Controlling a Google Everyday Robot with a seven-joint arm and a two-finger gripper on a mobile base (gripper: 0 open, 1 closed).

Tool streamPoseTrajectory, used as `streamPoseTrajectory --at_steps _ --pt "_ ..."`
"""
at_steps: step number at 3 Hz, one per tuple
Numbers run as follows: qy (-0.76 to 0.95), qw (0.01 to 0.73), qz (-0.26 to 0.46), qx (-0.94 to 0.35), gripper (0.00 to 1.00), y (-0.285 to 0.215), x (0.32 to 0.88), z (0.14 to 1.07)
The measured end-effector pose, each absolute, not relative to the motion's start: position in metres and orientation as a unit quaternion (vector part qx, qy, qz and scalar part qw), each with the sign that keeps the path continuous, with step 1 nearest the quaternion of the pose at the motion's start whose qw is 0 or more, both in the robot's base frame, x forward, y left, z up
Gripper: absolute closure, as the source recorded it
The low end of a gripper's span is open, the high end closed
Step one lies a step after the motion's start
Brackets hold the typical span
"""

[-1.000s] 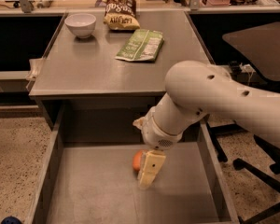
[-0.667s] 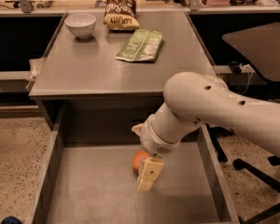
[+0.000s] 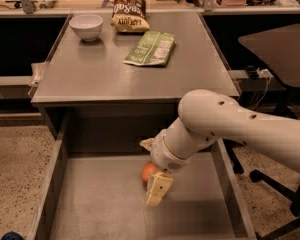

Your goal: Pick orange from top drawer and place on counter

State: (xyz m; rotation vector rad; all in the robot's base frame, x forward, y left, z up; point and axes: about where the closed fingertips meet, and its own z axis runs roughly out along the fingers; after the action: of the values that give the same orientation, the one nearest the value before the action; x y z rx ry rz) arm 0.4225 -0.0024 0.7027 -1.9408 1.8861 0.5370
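Smooth plastic hand in matt metal drawer

Your gripper hung low inside the open top drawer, near the middle of its bare floor. The orange sat just beside it at about eleven o'clock, partly hidden behind the wrist. On the counter, at twelve o'clock from the drawer, you had a green packet near the centre, a white bowl at its ten o'clock and a chip bag at its eleven o'clock.
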Motion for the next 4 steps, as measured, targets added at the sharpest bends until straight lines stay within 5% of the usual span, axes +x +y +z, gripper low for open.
streamPoseTrajectory --at_steps 4 --pt "0.737 0.172 0.158 -0.634 0.0 -0.037 0.459 0.639"
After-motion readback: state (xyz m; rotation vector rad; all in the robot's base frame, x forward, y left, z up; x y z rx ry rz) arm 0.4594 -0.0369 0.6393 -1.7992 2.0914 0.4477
